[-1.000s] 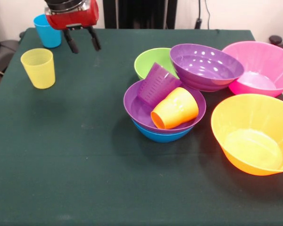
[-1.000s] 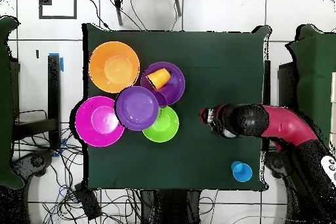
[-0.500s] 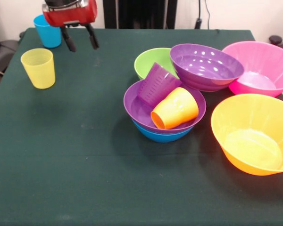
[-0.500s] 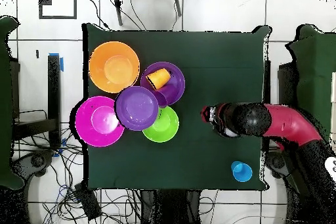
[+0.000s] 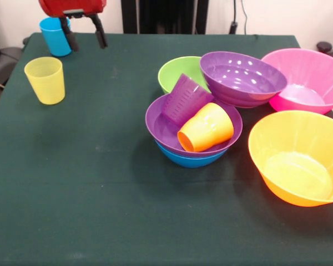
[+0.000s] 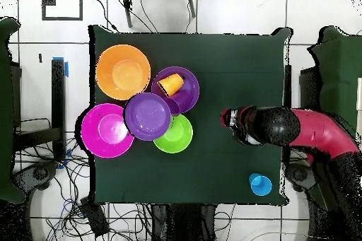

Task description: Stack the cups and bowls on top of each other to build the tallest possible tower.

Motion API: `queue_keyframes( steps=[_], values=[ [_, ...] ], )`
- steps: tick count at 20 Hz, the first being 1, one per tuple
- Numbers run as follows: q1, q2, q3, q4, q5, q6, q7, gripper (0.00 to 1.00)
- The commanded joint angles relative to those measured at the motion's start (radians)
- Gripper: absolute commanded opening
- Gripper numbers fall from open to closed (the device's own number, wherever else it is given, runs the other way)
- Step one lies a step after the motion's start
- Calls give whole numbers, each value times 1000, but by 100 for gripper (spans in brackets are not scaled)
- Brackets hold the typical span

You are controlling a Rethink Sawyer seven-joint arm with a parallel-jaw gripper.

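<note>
Yellow cup (image 5: pixel 45 80) sits upright at the left of the green table (image 5: pixel 89 183), translucent, tapered, mouth up, standing alone. Blue cup (image 5: pixel 55 36) is behind it near the far left corner, also upright. Gripper (image 5: pixel 83 33) hangs above the table just right of the blue cup, red body w/ two black fingers (image 5: pixel 99 31) spread apart, nothing btwn them.

Mid-table is the tower (image 5: pixel 193 130): blue bowl (image 5: pixel 191 159) at the bottom w/ only its rim and lower wall showing, purple bowl (image 5: pixel 161 124) nested in it. Inside that bowl a purple cup (image 5: pixel 186 98) leans tilted against the back rim, ribbed wall visible, and an orange cup (image 5: pixel 206 127) lies on its side w/ mouth facing front-left, touching the purple cup.

Green bowl (image 5: pixel 177 72) sits just behind the tower, partly hidden. A second purple bowl (image 5: pixel 241 77), glossy w/ light spots inside, is tipped, resting over the green bowl's right edge and against the tower's back rim. Right of it the big pink bowl (image 5: pixel 305 77), translucent, near the far right edge. Big orange bowl (image 5: pixel 297 158), translucent too, sits in front of the pink one at the right edge, just beside the tower.

From above, the bowls cluster tightly on one side, and the gripper (image 6: pixel 232 121) and blue cup (image 6: pixel 259 184) are well apart from them.
</note>
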Motion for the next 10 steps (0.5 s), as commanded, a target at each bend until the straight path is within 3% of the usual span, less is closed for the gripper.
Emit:
queue_keyframes(
  steps=[1, 10],
  values=[
    [33, 25, 38, 19, 12, 45, -118, 100],
    [18, 100, 50, -34, -5, 36, -182, 100]
  ],
)
